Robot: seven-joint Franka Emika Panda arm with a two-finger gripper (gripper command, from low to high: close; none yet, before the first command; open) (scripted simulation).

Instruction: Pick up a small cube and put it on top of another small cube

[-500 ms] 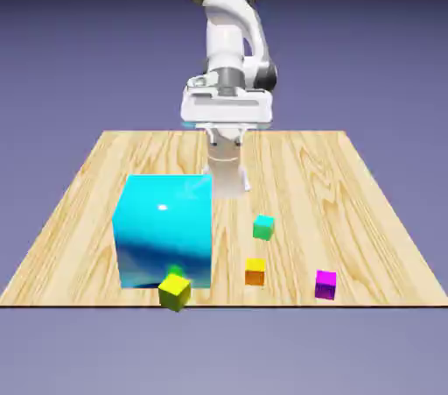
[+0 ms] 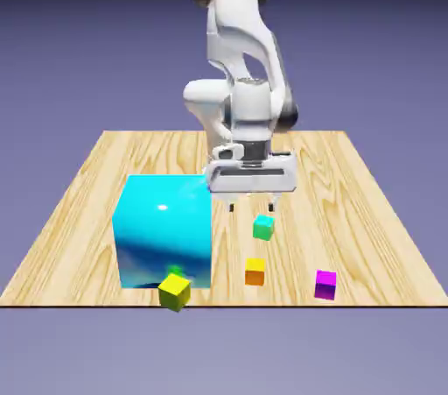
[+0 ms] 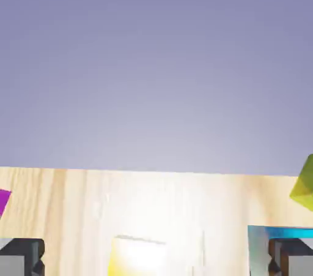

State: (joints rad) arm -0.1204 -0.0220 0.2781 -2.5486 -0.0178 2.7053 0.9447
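Orange cube [image 2: 255,271], tiny, sits on the wooden counter [image 2: 79,218] near the camera-side edge, between the big cyan cube [image 2: 164,231] and a tiny magenta cube [image 2: 325,284]. Green cube [image 2: 263,227] lies just behind it, yellow cube [image 2: 174,290] just in front of the cyan cube. End effector [image 2: 251,206] hangs above the green cube, fingers spread, holding nothing; probably lining up over the orange one.

Hand view: grey fingertips [image 3: 21,256] sit wide apart at the bottom corners, nothing between them. A washed-out yellowish patch [image 3: 137,256] shows there, likely the orange cube under glare.
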